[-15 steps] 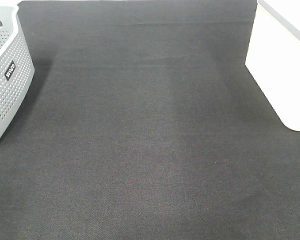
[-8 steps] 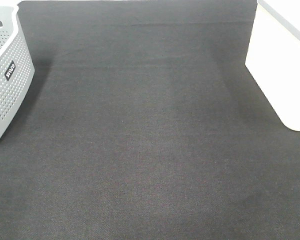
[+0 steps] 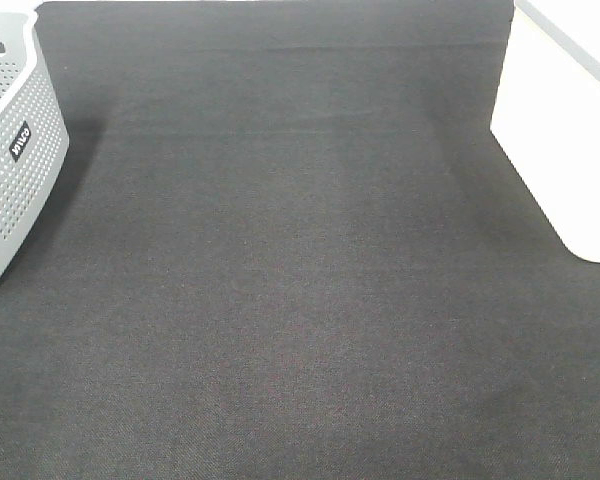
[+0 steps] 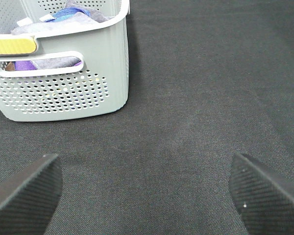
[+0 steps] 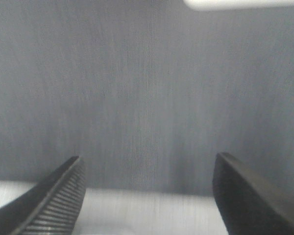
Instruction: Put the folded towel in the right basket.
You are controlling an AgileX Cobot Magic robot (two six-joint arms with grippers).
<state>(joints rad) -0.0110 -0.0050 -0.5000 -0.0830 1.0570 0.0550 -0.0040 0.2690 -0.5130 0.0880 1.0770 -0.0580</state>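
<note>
Jaws: we kept both grippers, left gripper [image 4: 144, 196] and right gripper [image 5: 147, 193], spread and empty | towel: possibly among cloths in grey basket [image 4: 88, 83], unclear | white basket [image 3: 565, 130] waited.

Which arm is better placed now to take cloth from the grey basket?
Left, probably. The left gripper is open and faces the grey basket holding cloth. The right gripper, also open, sees mostly dark mat.
</note>
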